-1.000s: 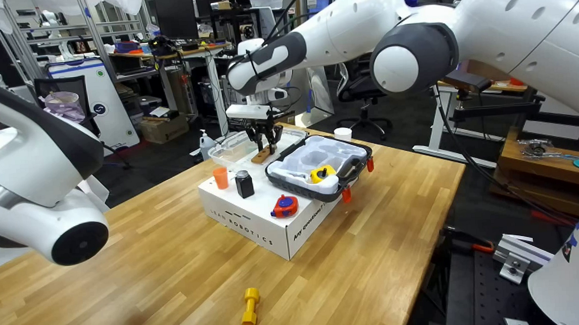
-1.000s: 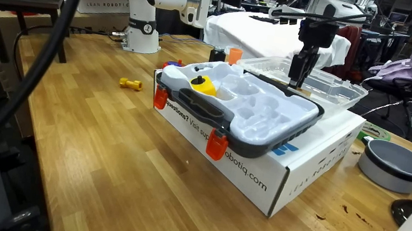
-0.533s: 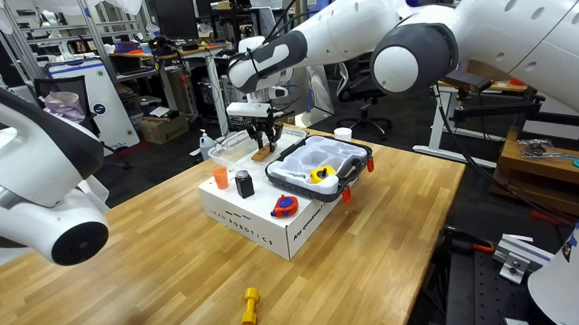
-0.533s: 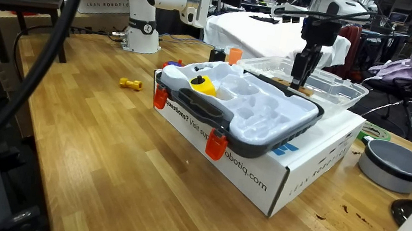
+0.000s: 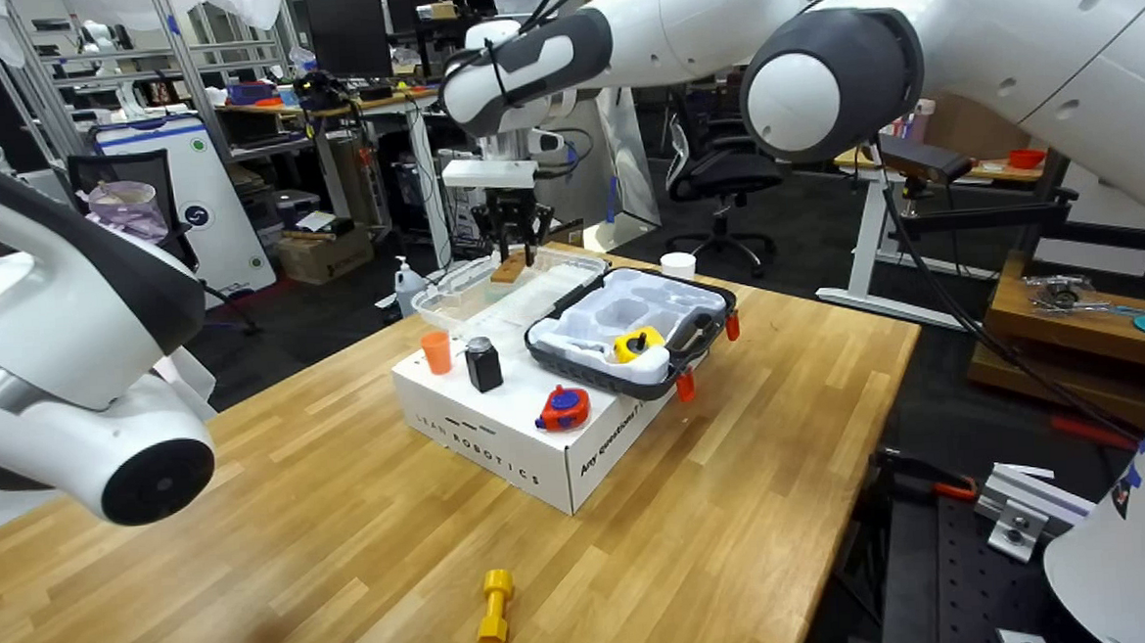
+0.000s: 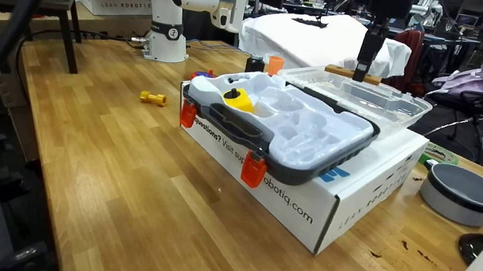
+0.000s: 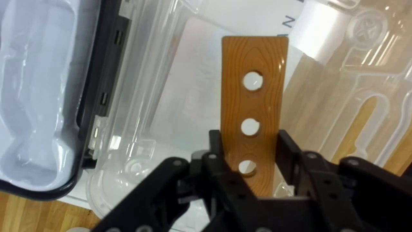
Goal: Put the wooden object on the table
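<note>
The wooden object (image 7: 251,104) is a flat tan slab with three round holes in the wrist view. My gripper (image 7: 249,138) is shut on it, one finger against each long edge, with the slab's far end sticking out past the fingertips. In both exterior views the slab (image 5: 508,269) (image 6: 342,71) hangs level from the gripper (image 5: 518,251) (image 6: 361,72), above the clear plastic lid (image 5: 483,292). The honey-coloured table (image 5: 348,529) (image 6: 150,199) lies around and below the white box (image 5: 481,454). It also shows in the wrist view (image 7: 48,214).
A black case tray with a pale liner (image 6: 294,120) lies on the white box beside the lid. The box also bears an orange cup (image 5: 436,352), a black jar (image 5: 484,364) and a red tape measure (image 5: 564,408). A yellow piece (image 5: 495,610) and grey pan (image 6: 464,194) stand on the table.
My gripper has risen with the wooden object in it, lifting it from down in the clear lid to above the lid. The other things have not moved.
</note>
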Motion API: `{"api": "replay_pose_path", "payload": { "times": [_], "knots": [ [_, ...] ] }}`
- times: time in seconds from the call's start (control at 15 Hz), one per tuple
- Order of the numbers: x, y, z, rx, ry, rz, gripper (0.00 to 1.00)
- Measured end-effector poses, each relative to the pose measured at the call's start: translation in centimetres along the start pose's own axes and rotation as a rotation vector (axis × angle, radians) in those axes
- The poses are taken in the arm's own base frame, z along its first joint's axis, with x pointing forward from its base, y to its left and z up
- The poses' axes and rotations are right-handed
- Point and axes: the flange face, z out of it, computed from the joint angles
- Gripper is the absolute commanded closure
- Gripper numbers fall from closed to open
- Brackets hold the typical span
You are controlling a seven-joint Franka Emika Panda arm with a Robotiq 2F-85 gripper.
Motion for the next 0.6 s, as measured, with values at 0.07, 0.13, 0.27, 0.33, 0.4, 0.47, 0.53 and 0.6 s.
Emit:
{"api": "replay_pose_path", "payload": {
  "times": [0.07,0.13,0.27,0.33,0.4,0.47,0.53,0.6],
  "knots": [
    [-0.2,0.0,-0.8,-0.003,-0.005,-0.046,0.82],
    [-0.5,0.0,-1.6,-0.007,-0.011,-0.097,0.82],
    [-1.5,0.0,-3.1,-0.014,-0.022,-0.205,0.82],
    [-2.2,-0.1,-3.9,-0.014,-0.027,-0.259,0.82],
    [-3.1,-0.3,-4.7,-0.013,-0.03,-0.316,0.82],
    [-4.1,-0.5,-5.4,-0.011,-0.031,-0.372,0.82],
    [-5.2,-0.7,-6.2,-0.013,-0.031,-0.429,0.82],
    [-6.3,-0.9,-6.8,-0.017,-0.03,-0.482,0.82]
  ]
}}
